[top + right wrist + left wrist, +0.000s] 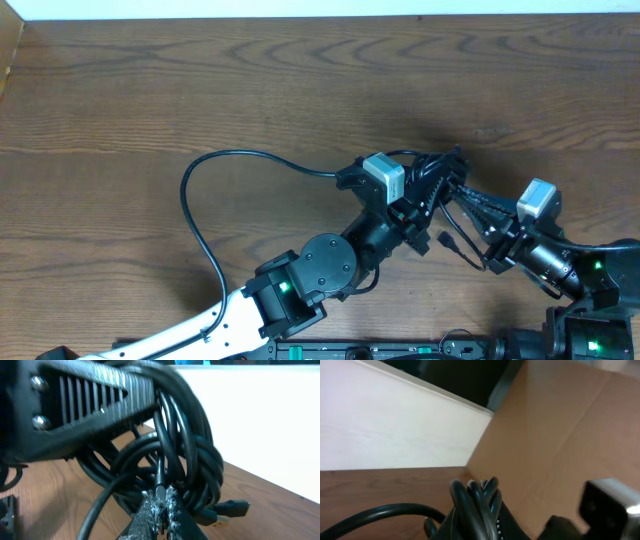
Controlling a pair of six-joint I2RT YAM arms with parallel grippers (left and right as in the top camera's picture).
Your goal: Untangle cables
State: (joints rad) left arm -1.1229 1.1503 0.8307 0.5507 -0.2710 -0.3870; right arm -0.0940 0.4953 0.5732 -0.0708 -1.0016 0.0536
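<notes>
One tight knot of black cables (437, 172) is held above the wooden table, just right of centre; its strands cannot be counted. Two grippers meet there. The left gripper (420, 205) pinches several strands, and the right gripper (468, 205) is pressed together on one strand.
</notes>
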